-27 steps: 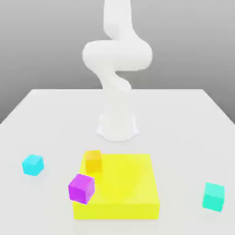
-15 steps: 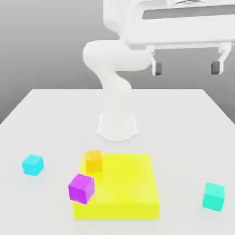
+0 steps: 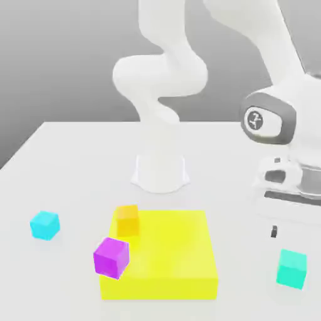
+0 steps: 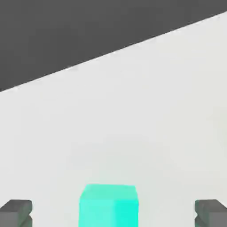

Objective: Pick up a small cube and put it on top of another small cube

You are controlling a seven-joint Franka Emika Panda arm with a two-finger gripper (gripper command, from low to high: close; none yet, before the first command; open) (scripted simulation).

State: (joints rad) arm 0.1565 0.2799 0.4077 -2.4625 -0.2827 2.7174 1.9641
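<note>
Over the exterior view's right side, I had the arm [image 3: 276, 69] bent down, hand hanging above the small cube [image 3: 292, 268]. Gripper [image 4: 113, 213] was wide open, holding nothing; fingertips [image 4: 16, 213] straddled the cube, clear of it. Cube sat on the white table [image 3: 75, 163], well apart from the yellow slab [image 3: 172, 251]. Wrist joint carried a round emblem [image 3: 255, 120]; I couldn't read it.

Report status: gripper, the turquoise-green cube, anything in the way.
Gripper open, above the turquoise-green cube, cube between the fingers in the hand view. Cube on the table, not gripped. Nothing between gripper and cube.
</note>
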